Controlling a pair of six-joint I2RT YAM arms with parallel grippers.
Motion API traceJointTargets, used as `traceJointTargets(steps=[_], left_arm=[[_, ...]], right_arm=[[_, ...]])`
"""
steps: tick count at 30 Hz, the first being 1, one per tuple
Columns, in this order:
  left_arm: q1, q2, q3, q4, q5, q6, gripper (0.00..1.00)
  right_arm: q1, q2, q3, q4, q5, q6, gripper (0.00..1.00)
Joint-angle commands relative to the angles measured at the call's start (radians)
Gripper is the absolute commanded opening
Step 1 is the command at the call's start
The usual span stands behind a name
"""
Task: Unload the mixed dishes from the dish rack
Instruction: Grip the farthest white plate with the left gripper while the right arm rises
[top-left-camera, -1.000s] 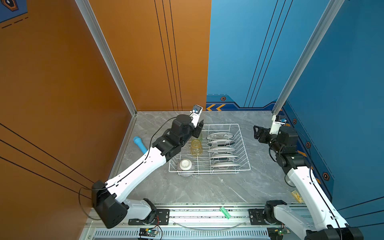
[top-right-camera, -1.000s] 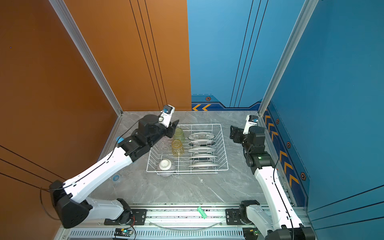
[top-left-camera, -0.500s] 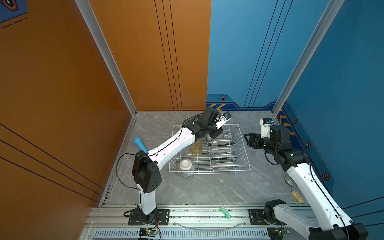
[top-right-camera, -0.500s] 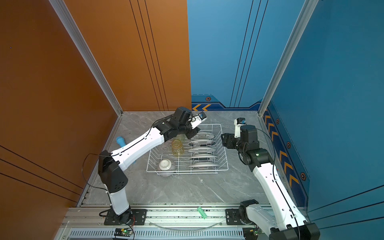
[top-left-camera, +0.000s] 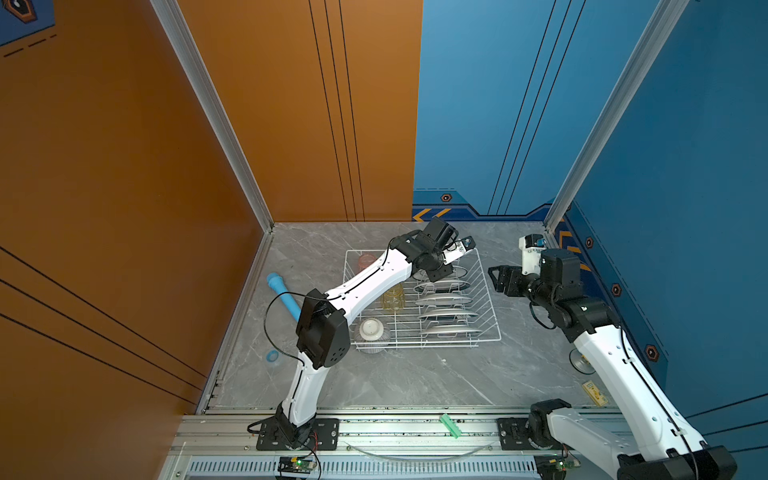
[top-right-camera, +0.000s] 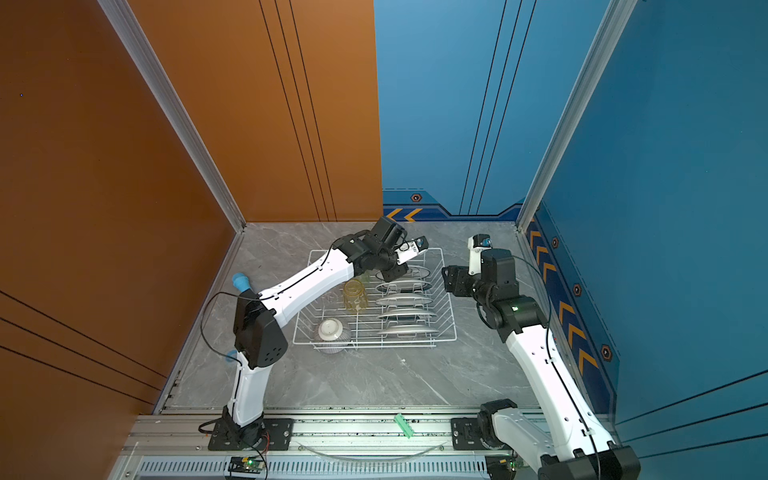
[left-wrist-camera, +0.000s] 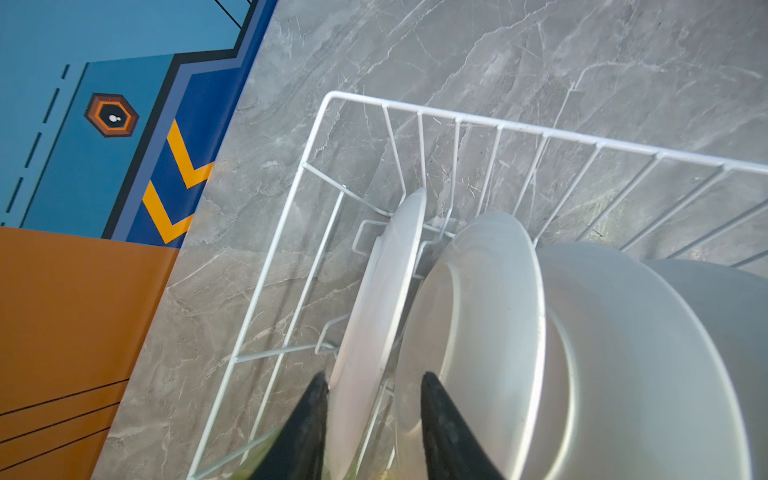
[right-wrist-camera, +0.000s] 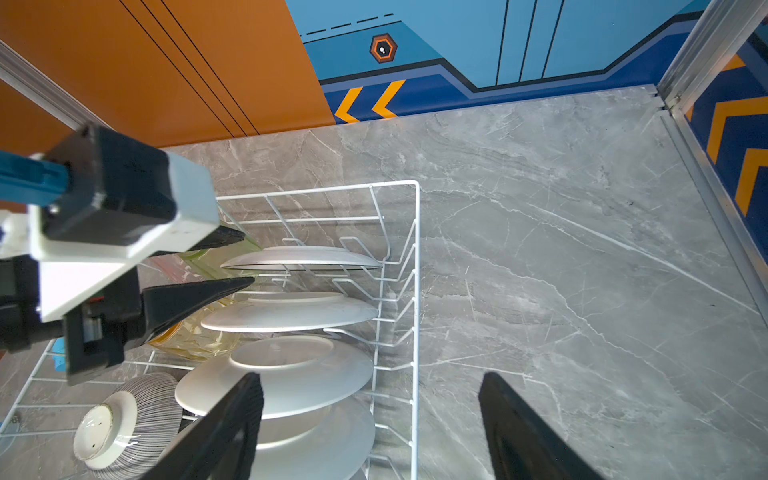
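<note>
The white wire dish rack (top-left-camera: 436, 345) (top-right-camera: 374, 347) holds several white plates (top-left-camera: 446, 301) (top-right-camera: 405, 300) on edge. A yellow tumbler (top-left-camera: 392, 297) (top-right-camera: 354, 295), a pink tumbler (top-left-camera: 365, 262) and a striped bowl (top-left-camera: 372, 332) (right-wrist-camera: 124, 424) are also in it. My left gripper (left-wrist-camera: 372, 384) (right-wrist-camera: 245, 259) is open, and its fingers straddle the rim of the farthest plate (left-wrist-camera: 374, 299). One finger touches the plate's back and the other stands off it. My right gripper (right-wrist-camera: 370, 386) (top-left-camera: 496, 278) hangs wide open over the rack's right rim, holding nothing.
A light-blue cylinder (top-left-camera: 284, 297) and a blue ring (top-left-camera: 272, 355) lie left of the rack. A green clip (top-left-camera: 451, 425) sits on the front rail. A small round clear object (top-left-camera: 579, 359) and a yellow tag (top-left-camera: 594, 392) lie by the right wall.
My left arm has swung from the rack's left side across to the far plate, and its jaws have narrowed around the rim. My right gripper has come closer to the rack's right side.
</note>
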Motion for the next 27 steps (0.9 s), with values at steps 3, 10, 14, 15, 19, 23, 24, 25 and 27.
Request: traceJointTargets(steps=[3,10,14,15,19,23,24,25,27], left_arm=[[0.009,0.048,0.069,-0.05,-0.006,0.021,0.38],[0.02,0.101,0.12,-0.06,-0.049,0.038,0.36],[0.021,0.127,0.145,-0.068,-0.085,0.056,0.34],[0.022,0.135,0.15,-0.069,-0.101,0.062,0.33],[0.015,0.154,0.163,-0.068,-0.146,0.082,0.26],[0.008,0.168,0.177,-0.067,-0.179,0.097,0.23],[0.007,0.17,0.18,-0.068,-0.184,0.103,0.23],[0.004,0.173,0.181,-0.067,-0.191,0.107,0.22],[0.002,0.177,0.186,-0.067,-0.203,0.114,0.19]], right_arm=[[0.003,-0.005,0.018,-0.011,0.016,-0.018,0.81],[0.001,-0.013,0.013,-0.002,0.012,-0.018,0.81],[-0.002,-0.017,0.011,-0.002,0.009,-0.019,0.81],[-0.005,-0.019,0.009,-0.003,0.008,-0.021,0.81],[-0.009,-0.027,0.008,-0.001,0.002,-0.019,0.81],[-0.012,-0.031,0.008,0.0,-0.003,-0.017,0.81],[-0.011,-0.031,0.008,0.001,-0.005,-0.015,0.81],[-0.011,-0.032,0.008,0.001,-0.005,-0.014,0.81],[-0.011,-0.033,0.008,0.001,-0.005,-0.014,0.81]])
